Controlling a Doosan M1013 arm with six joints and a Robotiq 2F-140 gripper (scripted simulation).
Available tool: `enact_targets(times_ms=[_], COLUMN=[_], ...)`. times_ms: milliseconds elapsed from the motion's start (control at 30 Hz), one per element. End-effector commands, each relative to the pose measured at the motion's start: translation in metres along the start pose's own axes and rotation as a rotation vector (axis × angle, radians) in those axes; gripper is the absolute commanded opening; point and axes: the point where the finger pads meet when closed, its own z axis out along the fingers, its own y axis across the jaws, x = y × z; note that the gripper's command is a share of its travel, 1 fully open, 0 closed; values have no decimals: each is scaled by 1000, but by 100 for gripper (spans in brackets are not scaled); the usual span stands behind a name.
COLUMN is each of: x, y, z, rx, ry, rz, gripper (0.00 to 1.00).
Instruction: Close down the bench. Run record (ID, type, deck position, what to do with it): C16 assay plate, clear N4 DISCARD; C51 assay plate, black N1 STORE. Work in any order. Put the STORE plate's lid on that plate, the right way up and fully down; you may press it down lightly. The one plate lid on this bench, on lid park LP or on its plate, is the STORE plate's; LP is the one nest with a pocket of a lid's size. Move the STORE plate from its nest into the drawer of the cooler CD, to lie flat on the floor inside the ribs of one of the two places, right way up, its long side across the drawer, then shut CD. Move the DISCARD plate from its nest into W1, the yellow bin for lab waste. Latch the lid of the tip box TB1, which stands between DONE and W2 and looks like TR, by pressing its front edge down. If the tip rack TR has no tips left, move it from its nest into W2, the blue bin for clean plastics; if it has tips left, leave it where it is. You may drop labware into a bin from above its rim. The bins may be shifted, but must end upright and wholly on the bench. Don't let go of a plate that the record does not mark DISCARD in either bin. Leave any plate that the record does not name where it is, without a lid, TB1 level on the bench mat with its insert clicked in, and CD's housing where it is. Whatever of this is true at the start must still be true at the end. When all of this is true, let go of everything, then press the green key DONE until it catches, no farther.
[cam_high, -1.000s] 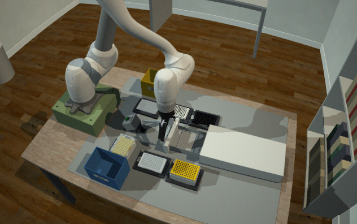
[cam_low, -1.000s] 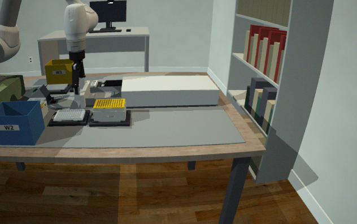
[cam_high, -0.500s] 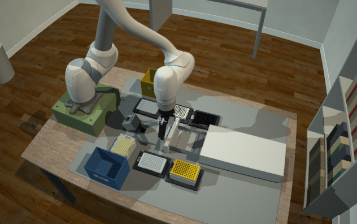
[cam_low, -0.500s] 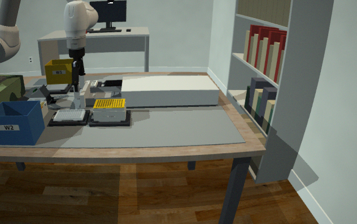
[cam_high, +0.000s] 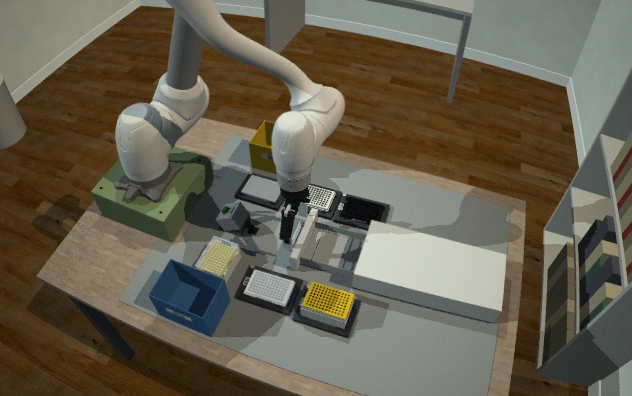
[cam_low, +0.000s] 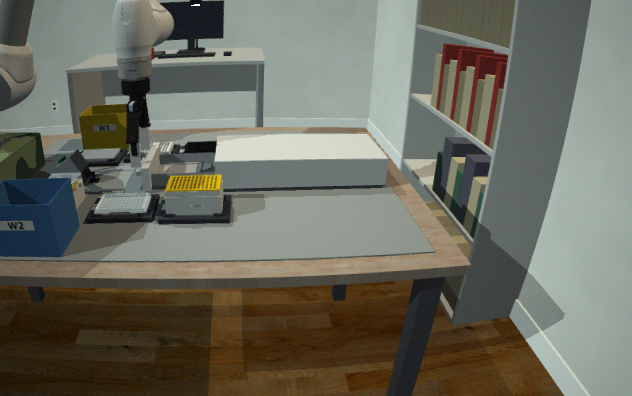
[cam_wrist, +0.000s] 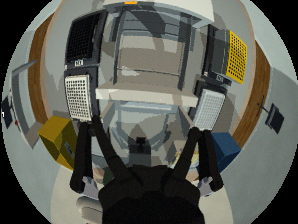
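My gripper (cam_high: 286, 235) (cam_low: 135, 149) (cam_wrist: 146, 109) is open and holds nothing. It hangs just in front of the pale front panel (cam_high: 305, 240) (cam_low: 149, 170) (cam_wrist: 147, 94) of cooler CD's drawer, which stands pulled out from the white housing (cam_high: 430, 270) (cam_low: 300, 155). The black plate (cam_high: 362, 209) (cam_low: 200, 146) (cam_wrist: 83, 39) sits in its nest at the back, without a lid. The lid (cam_high: 262, 189) (cam_low: 102, 155) lies on its park left of a clear plate (cam_high: 320, 196) (cam_wrist: 77, 92). Another clear plate (cam_high: 270, 287) (cam_low: 122, 203) (cam_wrist: 208, 106) sits in the front nest.
Yellow bin W1 (cam_high: 262, 145) (cam_low: 102, 125) stands at the back. Blue bin W2 (cam_high: 190, 295) (cam_low: 35, 215) stands at the front left. Tip box TB1 (cam_high: 217, 257) lies between it and the DONE key box (cam_high: 232, 215). Tip rack TR (cam_high: 327, 302) (cam_low: 194, 192) (cam_wrist: 236, 56) has a yellow top.
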Motion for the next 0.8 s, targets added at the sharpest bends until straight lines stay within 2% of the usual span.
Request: enact_targets(times_ms=[0,767], x=[0,0], y=[0,0], z=[-4,-32], rx=[0,0], ry=[0,0], rz=[0,0], gripper=[87,87])
